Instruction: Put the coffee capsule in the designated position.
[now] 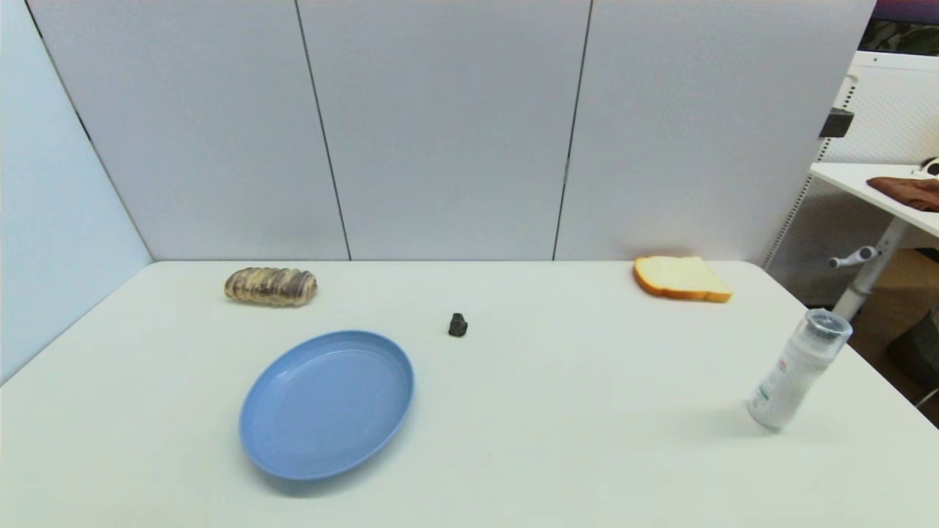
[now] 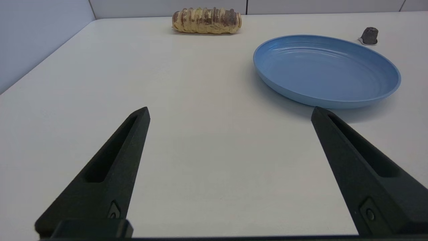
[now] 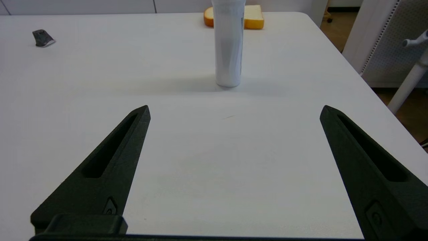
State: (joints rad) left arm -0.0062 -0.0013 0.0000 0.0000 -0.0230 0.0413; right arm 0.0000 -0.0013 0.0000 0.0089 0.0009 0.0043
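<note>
Capsule (image 1: 458,324): dark, small, on the tabletop (image 1: 557,411) near mid-table, just beyond the right rim of the plate (image 1: 327,403), not touching it. Plate: blue, nothing on it. Roll (image 1: 271,286): far left. Bread slice (image 1: 681,278): far right. White bottle (image 1: 798,370): upright, right edge. Left gripper (image 2: 230,112): low over near tabletop, fingers wide apart, holding nothing. Right gripper (image 3: 235,110): likewise spread wide, nothing held, bottle ahead.

Both arms are pulled back and do not show from the head camera. The left gripper (image 2: 230,113) sits low over the white table (image 2: 207,150) with its two black fingers spread wide, holding nothing. The right gripper (image 3: 234,112) sits low over the same table, fingers spread wide too, holding nothing.
</note>
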